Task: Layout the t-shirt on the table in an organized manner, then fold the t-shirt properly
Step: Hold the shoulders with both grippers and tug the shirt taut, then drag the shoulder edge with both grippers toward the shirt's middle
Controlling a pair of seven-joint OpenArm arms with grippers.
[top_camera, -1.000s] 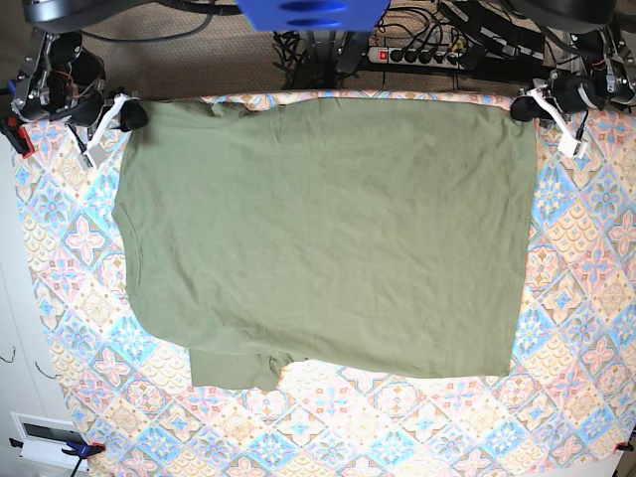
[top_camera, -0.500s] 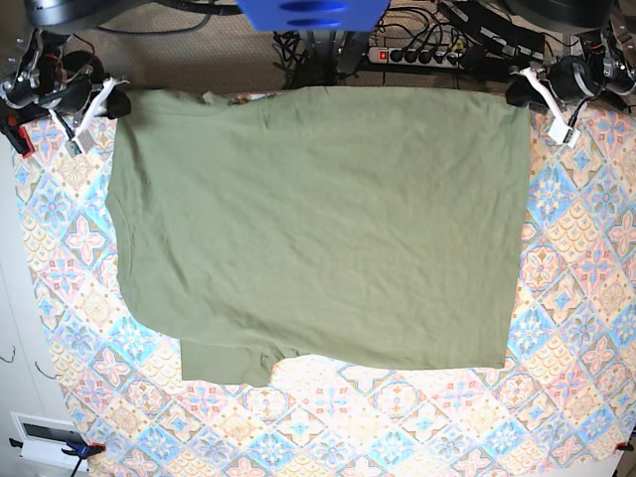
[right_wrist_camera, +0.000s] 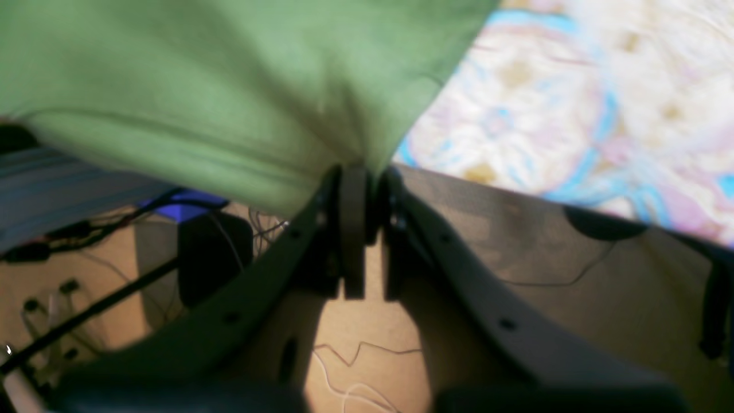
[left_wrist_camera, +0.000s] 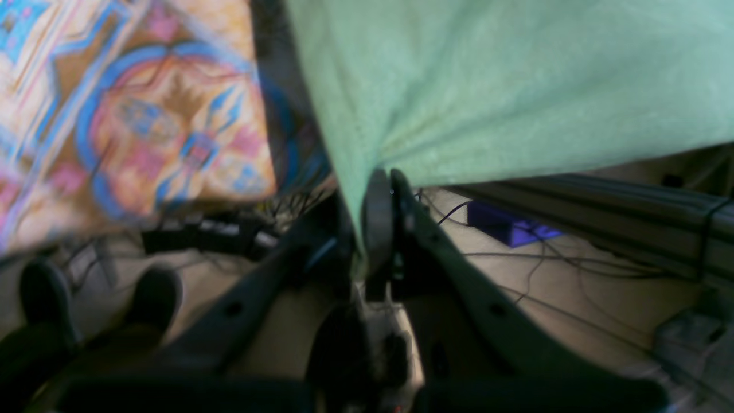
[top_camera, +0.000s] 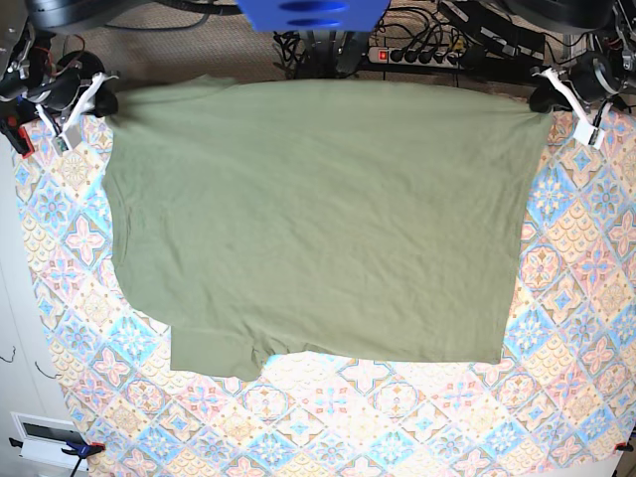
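Note:
The olive-green t-shirt [top_camera: 318,219] is spread wide over the table [top_camera: 586,298], stretched taut along the far edge. My left gripper [top_camera: 545,99] is shut on the shirt's far right corner in the base view; in the left wrist view its jaws [left_wrist_camera: 384,183] pinch the t-shirt [left_wrist_camera: 516,86]. My right gripper [top_camera: 102,101] is shut on the far left corner; in the right wrist view the jaws [right_wrist_camera: 364,178] clamp the t-shirt [right_wrist_camera: 200,80]. A sleeve lies at the near left. The neck label is hidden.
Beyond the table's far edge lie a power strip [top_camera: 422,55], cables and a blue mount [top_camera: 313,12]. Patterned cloth shows on both sides of the shirt and along the near edge. A white device [top_camera: 45,437] sits off the near left corner.
Both grippers have pulled the shirt's far corners outward and toward the far edge; the fabric has slid that way and stretched wider and flatter.

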